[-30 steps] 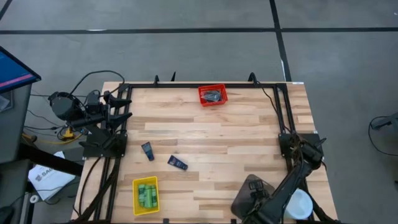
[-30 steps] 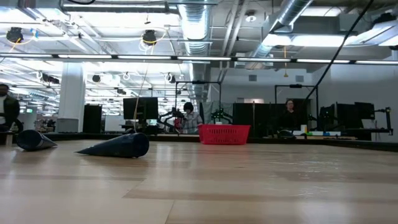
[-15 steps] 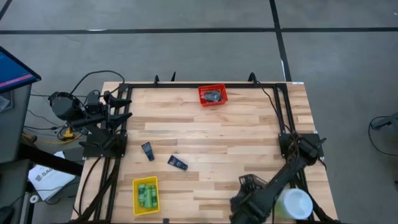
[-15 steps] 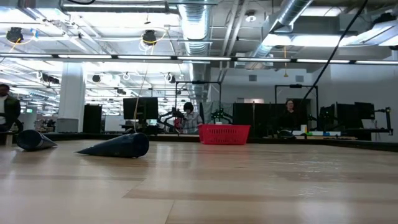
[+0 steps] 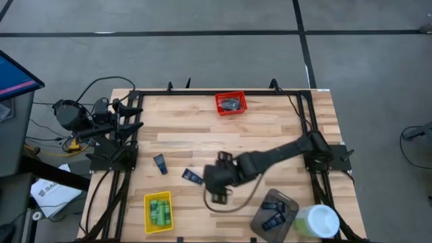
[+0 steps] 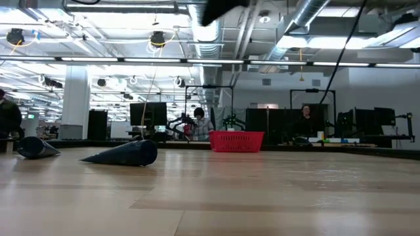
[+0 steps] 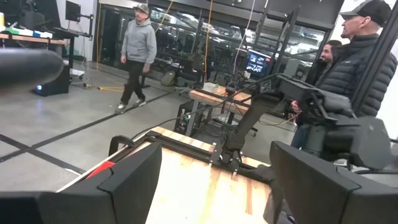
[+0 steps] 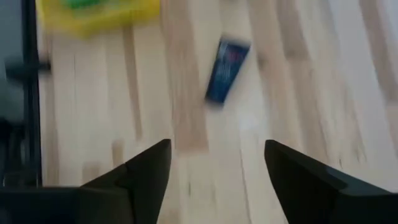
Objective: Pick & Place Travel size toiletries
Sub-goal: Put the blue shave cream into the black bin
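1. The right tool [image 5: 217,182] is hanging over the middle of the table [image 5: 270,138], its arm reaching in from the right edge; in the right wrist view its two fingers [image 8: 146,171] are standing spread, with nothing between them.
2. A blue tube [image 5: 193,177] is lying flat on the wood just beside the right tool, on the side toward the left arm; the right wrist view is showing it [image 8: 226,70] ahead of the spread fingers, apart from them.
3. A second blue tube [image 5: 160,164] is lying farther on, near the left arm's base and well apart from the tool; the low view is showing both tubes resting on their sides.
4. A yellow bin [image 5: 158,212] is sitting at the near left corner, holding green bottles [image 5: 160,210].
5. A grey bin [image 5: 275,213] is sitting at the near right, holding more blue tubes [image 5: 273,208]; a pale tub [image 5: 318,221] is standing just beside it.
6. A red bin [image 5: 231,103] is sitting at the far edge with dark items [image 5: 231,104] inside.
7. The left tool [image 7: 211,180] is waiting folded back at the table's left edge, its fingers spread and holding nothing.
8. People are standing in the room beyond the table.
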Controlling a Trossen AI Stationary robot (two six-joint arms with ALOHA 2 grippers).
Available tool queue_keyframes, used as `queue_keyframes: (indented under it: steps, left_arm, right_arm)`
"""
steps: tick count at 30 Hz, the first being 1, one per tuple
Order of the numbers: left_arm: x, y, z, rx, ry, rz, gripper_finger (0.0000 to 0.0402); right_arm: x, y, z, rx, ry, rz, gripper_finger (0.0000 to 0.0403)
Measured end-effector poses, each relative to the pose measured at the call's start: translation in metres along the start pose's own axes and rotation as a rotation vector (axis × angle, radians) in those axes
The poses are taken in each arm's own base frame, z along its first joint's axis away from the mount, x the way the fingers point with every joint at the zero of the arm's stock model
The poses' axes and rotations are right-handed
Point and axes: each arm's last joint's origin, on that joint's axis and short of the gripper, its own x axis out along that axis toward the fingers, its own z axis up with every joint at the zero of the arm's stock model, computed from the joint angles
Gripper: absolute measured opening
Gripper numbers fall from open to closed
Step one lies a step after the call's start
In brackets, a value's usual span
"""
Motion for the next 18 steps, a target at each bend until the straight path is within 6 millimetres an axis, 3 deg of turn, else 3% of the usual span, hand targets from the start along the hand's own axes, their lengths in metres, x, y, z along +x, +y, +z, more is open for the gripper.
queue_keyframes:
  steps: [6,8,10,12,14,18]
  left_arm:
    - [0.0,0.0,0.0,-0.001,0.0,0.0,0.0297]
    - [0.0,0.0,0.0,-0.001,0.0,0.0,0.0297]
    - [0.0,0.0,0.0,-0.001,-0.001,0.0,0.0297]
    - [0.0,0.0,0.0,0.0,0.0,0.001,0.0297]
    - [0.0,0.0,0.0,0.0,-0.001,0.008,0.0297]
    - [0.0,0.0,0.0,0.001,-0.002,0.016,0.0297]
  right_arm:
    - [0.043,-0.03,0.028,0.061,-0.089,-0.003,0.0258]
    - [0.053,-0.034,0.025,0.061,-0.043,-0.018,0.0259]
    - [0.072,-0.033,0.033,0.09,-0.103,0.01,0.0259]
    - [0.082,-0.033,0.026,0.079,-0.045,-0.009,0.0259]
    - [0.094,-0.027,0.033,0.098,-0.119,0.019,0.0259]
    - [0.112,-0.021,0.031,0.094,-0.104,0.013,0.0259]
